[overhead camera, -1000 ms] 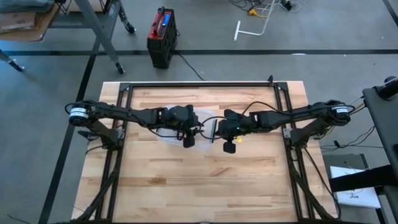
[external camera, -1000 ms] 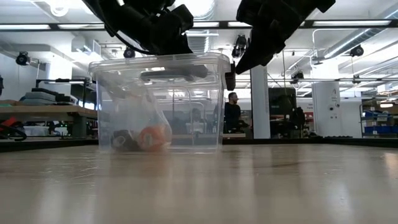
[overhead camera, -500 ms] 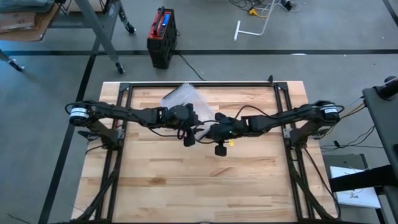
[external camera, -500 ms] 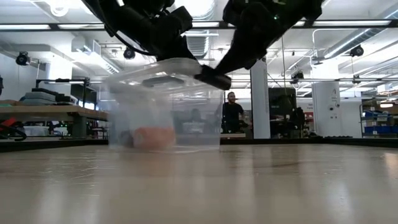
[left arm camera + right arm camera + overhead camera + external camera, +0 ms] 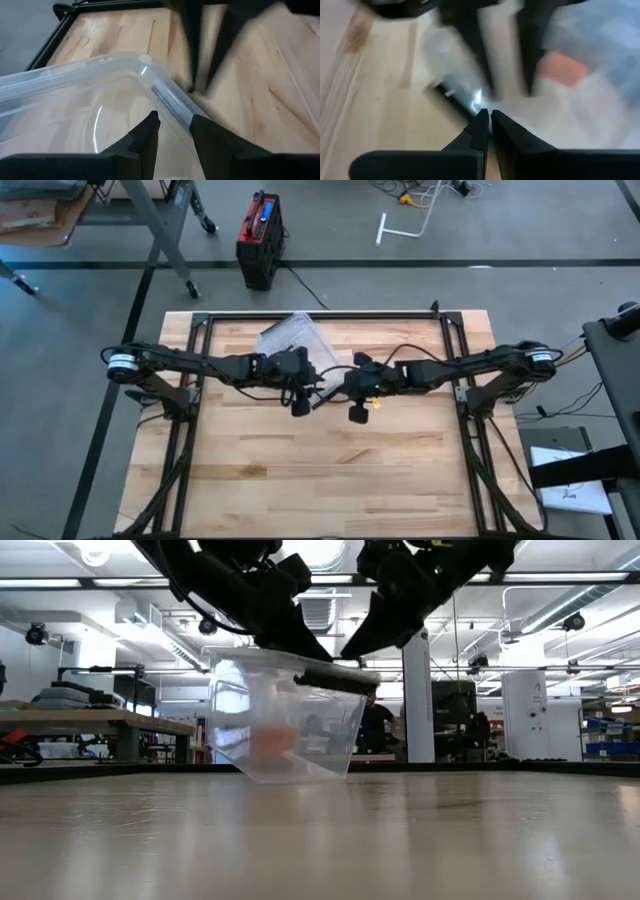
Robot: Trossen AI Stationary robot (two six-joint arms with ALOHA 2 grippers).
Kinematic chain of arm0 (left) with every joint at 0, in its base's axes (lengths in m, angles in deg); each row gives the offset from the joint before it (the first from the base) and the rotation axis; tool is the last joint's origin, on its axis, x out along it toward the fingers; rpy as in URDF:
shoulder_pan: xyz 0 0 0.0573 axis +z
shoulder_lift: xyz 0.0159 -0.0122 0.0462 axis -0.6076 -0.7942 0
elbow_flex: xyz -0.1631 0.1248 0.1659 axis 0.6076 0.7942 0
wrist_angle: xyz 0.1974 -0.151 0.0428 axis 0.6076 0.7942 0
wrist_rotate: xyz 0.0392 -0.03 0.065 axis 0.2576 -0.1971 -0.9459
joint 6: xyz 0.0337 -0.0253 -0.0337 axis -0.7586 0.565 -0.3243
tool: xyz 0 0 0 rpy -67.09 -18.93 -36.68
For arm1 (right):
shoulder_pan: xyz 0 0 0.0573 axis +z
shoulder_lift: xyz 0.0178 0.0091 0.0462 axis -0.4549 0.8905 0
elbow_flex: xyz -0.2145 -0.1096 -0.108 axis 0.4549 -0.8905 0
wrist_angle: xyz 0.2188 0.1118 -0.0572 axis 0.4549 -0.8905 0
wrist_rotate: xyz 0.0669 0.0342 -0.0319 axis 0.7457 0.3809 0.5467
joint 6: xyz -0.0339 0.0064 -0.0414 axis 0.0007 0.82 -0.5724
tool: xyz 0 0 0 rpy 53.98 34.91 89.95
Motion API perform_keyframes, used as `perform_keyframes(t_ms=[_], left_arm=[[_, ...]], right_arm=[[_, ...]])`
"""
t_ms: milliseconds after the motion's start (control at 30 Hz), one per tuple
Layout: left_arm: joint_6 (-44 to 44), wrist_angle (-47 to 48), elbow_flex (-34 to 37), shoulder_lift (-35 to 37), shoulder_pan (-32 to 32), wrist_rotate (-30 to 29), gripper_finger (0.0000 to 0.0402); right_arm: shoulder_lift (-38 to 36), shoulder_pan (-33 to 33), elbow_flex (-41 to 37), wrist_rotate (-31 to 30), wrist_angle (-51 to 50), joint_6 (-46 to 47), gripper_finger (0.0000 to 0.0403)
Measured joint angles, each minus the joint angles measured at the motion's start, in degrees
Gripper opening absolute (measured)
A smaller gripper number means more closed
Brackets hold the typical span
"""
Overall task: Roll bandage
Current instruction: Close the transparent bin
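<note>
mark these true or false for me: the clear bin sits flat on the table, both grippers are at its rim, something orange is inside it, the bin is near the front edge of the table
The clear bin sits flat on the table. False: it is tilted, one side lifted off the wood.
Both grippers are at the bin's rim. True: the left gripper straddles the rim and the right gripper is shut on it.
Something orange is inside the bin. True: an orange object shows through the wall.
The bin is near the table's front edge. False: in the high view it lies toward the far edge.
</note>
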Motion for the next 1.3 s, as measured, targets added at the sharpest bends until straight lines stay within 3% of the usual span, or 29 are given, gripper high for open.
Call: perform_keyframes(t_ms=[267, 500, 667, 900, 1300], left_arm=[[-5.5, 1.8, 0.4, 7.2, 1.3, -2.7, 0.0114], [-8.8, 6.6, 0.3, 13.6, 8.1, -5.0, 0.0114], [-9.2, 10.8, 1.7, 13.0, 13.6, -6.5, 0.0114], [-10.3, 9.2, 3.3, 10.2, 14.3, -6.5, 0.0114], [-9.0, 11.3, 3.6, 13.2, 13.7, -6.9, 0.0114]], right_arm=[[-3.7, 0.1, 0.0, 0.7, -5.5, 1.5, 0.0018], [-1.7, 0.1, -2.5, 0.2, -6.2, 5.7, 0.0018], [3.4, 0.1, -5.0, -4.6, 0.9, 13.4, 0.0018], [12.2, 1.1, -5.0, -4.3, 16.0, 16.5, 0.0018], [3.5, 4.7, -4.3, -13.4, 15.7, 12.0, 0.0018]])
